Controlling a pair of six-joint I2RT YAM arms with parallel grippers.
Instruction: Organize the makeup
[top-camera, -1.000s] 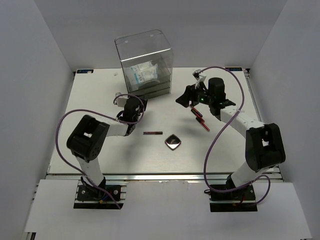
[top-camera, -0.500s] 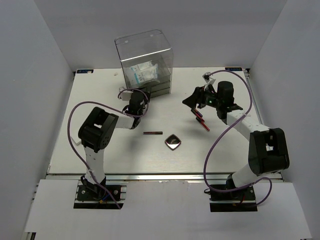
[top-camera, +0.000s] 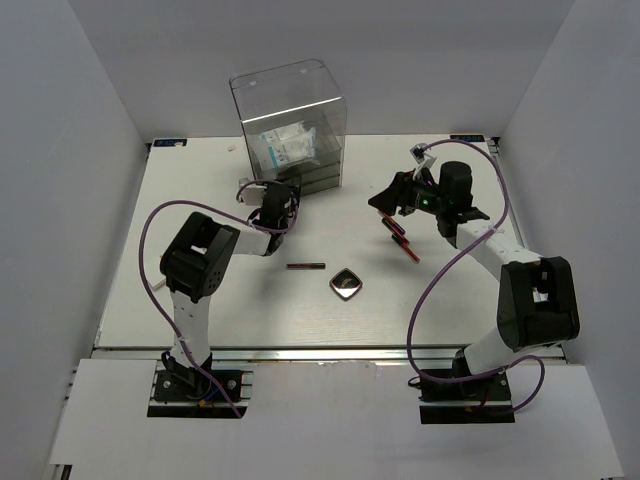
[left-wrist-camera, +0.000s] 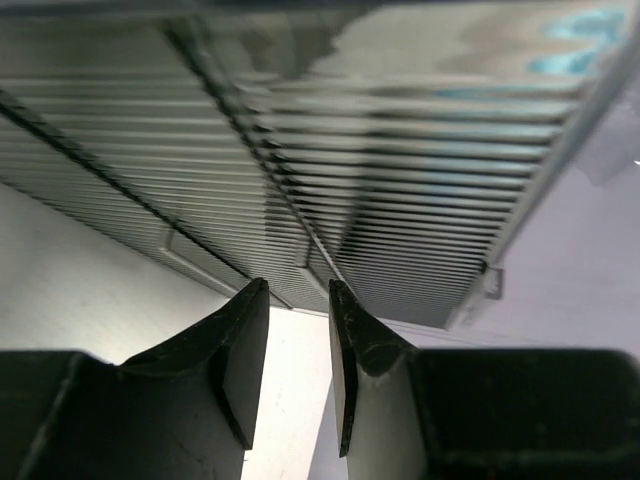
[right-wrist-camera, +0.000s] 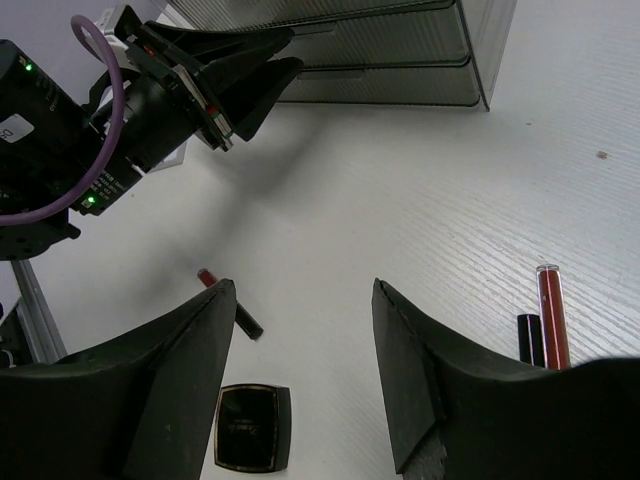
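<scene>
Table: white tabletop (top-camera: 200, 320) carries everything.
- Tall clear acrylic drawer box (top-camera: 290, 100) stands at the far edge, left of centre.
- Left gripper (top-camera: 278, 190) is right at the drawer fronts. Its fingers are a narrow slit apart with nothing between them.
- Right gripper (top-camera: 385, 200) is spread wide and empty, hovering beside the right-hand sticks.

Makeup positions:
- Clear-white packets with blue print (top-camera: 285, 148) sit inside the box, above the lower drawers. Can't tell which compartment.
- One thin dark-red stick (top-camera: 305, 266) lies mid-table. More dark-red sticks lie just below the right gripper.
- Small dark rounded-square compact (top-camera: 346, 284) lies near the first stick, not touching it.

Handling (my read):
- Sticks are light, stiff and round, so they'll roll if nudged. Pinch mid-length, jaws across the axis.
- Compact is rigid, flat and glossy, so likely slippery. Take it across opposite edges, low to the table.
- Packets are featherweight, floppy film, so pinch an edge.
- The box looks light and may slide when a drawer is tugged.

Views:
- Top view is the only one showing the packets clearly and the overall layout.
- Left wrist view shows the finger gap (left-wrist-camera: 298, 285) and blurred ribbed drawer fronts, with only a bit of the packets' blue print.
- Right wrist view shows its own spread (right-wrist-camera: 303, 290), the compact (right-wrist-camera: 252, 441), the sticks (right-wrist-camera: 228, 305) (right-wrist-camera: 551, 315), and the left gripper aimed at the drawers.
</scene>
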